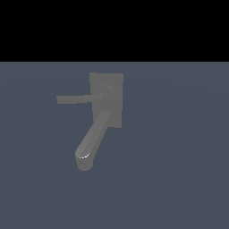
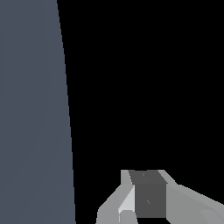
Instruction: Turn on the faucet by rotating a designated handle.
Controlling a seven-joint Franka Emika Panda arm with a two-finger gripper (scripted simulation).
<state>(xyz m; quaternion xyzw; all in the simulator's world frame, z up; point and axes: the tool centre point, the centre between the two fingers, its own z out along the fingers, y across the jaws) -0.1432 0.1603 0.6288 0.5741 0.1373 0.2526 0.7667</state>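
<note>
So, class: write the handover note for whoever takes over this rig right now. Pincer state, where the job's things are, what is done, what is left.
Pincer: seen only in the wrist view, holding nothing; open or shut cannot be told. It is absent from the exterior view.
Faucet: on the blue-grey surface, thick spout pointing toward the camera.
Handle: thin bar sticking out from the hub toward the exterior view's left, untouched.
Done: nothing visible.
Left: reach the handle, press it, rotate it.

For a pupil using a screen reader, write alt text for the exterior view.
A dull grey metal faucet lies on a slate-blue floor; its thin flat handle bar points to the exterior view's left, its thick curved spout downward. No arm appears.
</note>
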